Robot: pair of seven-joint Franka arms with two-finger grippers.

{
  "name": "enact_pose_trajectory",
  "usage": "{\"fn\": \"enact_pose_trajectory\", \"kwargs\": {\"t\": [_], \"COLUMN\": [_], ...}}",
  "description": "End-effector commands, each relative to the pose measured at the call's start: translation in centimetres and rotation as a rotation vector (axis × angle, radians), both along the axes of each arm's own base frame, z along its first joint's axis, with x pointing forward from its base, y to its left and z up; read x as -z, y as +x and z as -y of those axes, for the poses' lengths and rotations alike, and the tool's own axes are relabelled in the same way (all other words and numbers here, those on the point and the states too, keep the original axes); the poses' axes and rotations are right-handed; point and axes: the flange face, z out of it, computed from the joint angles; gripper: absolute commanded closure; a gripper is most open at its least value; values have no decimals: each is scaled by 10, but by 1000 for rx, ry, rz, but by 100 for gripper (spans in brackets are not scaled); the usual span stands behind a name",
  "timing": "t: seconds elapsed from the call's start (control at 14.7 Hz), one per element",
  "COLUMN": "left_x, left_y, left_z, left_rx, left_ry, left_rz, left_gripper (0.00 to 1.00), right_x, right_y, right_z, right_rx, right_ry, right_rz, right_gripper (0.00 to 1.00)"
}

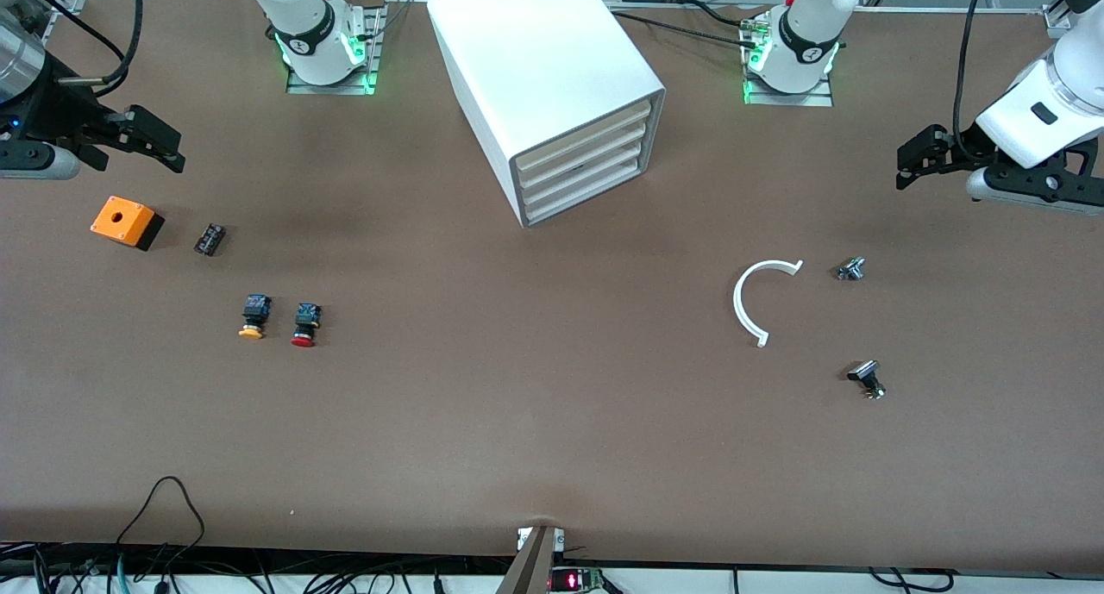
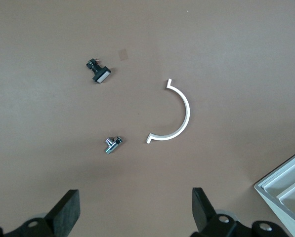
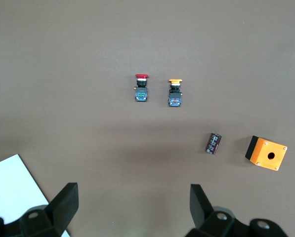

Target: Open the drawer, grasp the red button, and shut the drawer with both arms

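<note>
Tabletop hides nothing; drawer (image 1: 582,158) contents unseen.

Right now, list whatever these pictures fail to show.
- Drawer contents: front view, all four fronts shut.
- Cabinet: left wrist view, cut off at the edge.
- Two small metal parts: front view, too small to identify.
- Small dark part: markings unreadable.

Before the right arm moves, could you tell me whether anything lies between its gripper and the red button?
Nothing visible does. The right gripper hangs open over bare table; the orange box and small black part lie off to the side, and the yellow button sits beside the red button.
</note>
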Motion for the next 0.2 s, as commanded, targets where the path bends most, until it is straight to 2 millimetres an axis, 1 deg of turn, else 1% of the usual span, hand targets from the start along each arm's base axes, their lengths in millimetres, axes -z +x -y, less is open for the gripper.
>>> {"fn": "enact_pose_trajectory", "kwargs": {"t": [0.0, 0.14], "left_x": [-7, -8], "left_y": [3, 3], "left_z": [4, 8], "left_rx": [0, 6], "left_ry": [-6, -8], "left_rz": [-5, -4], "left_gripper": [0, 0], "right_x": [-8, -12], "right_y": [-5, -4], "right_z": [0, 0], "right_rx": [-11, -14], "right_ry": [1, 2], "right_rz": [13, 19], "right_gripper": [0, 0]}}
